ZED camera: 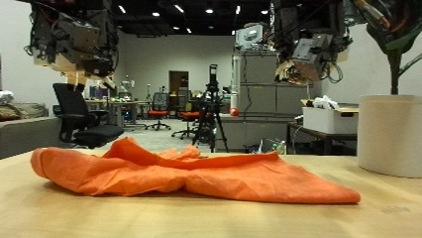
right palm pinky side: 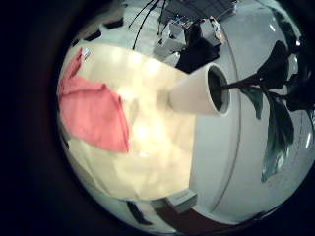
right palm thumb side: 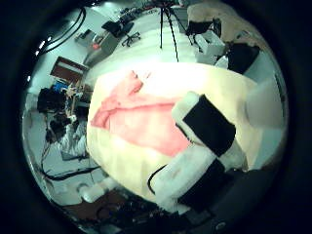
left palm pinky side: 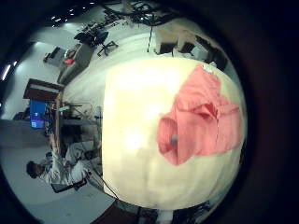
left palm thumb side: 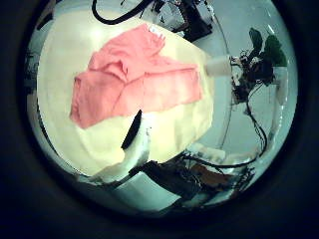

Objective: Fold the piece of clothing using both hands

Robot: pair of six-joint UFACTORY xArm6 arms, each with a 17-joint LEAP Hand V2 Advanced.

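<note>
An orange piece of clothing (ZED camera: 198, 174) lies crumpled on the pale table (ZED camera: 79, 213), partly bunched at one end and flatter toward the white pot. Both hands hang high above it, touching nothing. My left hand (ZED camera: 72, 45) is over the bunched end and my right hand (ZED camera: 306, 50) is over the flatter end. Their fingers look relaxed and hold nothing. Seen from the palms, the garment (left palm pinky side: 201, 121) (left palm thumb side: 125, 80) (right palm pinky side: 94, 113) (right palm thumb side: 136, 122) lies well below. One left finger (left palm thumb side: 135, 134) and the right hand's fingers (right palm thumb side: 210, 127) reach into their views.
A tall white pot (ZED camera: 389, 134) (right palm pinky side: 202, 90) with a plant (ZED camera: 396, 30) stands on the table beside the garment's flatter end, to the right of my right hand. Office chairs, a tripod and cabinets stand in the room behind the table.
</note>
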